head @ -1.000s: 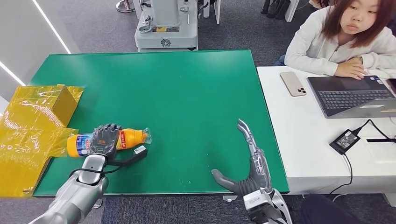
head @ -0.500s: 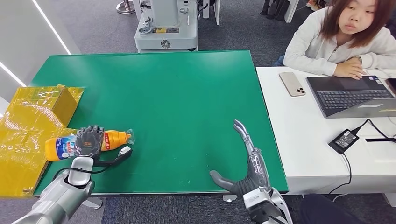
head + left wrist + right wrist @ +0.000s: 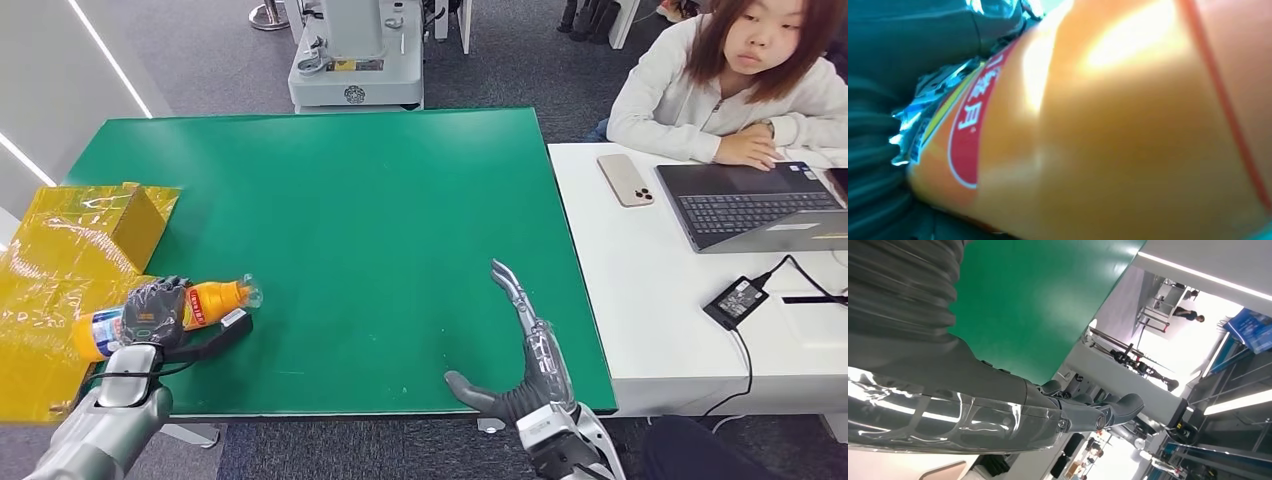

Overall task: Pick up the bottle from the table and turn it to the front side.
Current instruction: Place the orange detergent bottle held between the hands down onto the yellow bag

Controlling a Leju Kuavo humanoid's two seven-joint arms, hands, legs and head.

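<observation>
An orange drink bottle (image 3: 205, 303) with a blue, white and red label lies sideways at the green table's (image 3: 380, 220) front left corner, its clear cap end pointing right. My left hand (image 3: 152, 312) grips it around the middle, a black camera mount sticking out beneath. The left wrist view shows the bottle's orange body (image 3: 1128, 130) and red label edge close up against my left hand (image 3: 878, 165). My right hand (image 3: 520, 345) hovers open over the table's front right part, fingers straight, thumb out. Its fingers (image 3: 1088, 412) hold nothing in the right wrist view.
A yellow box wrapped in yellow film (image 3: 70, 260) stands at the left edge, right beside the bottle. On the white desk (image 3: 640, 320) to the right lie a phone (image 3: 627, 179), a laptop (image 3: 760, 205) and a charger (image 3: 738, 302). A person (image 3: 740, 80) sits behind it.
My left hand has carried the bottle leftward and slightly toward me, up to the yellow box. The right hand has barely moved.
</observation>
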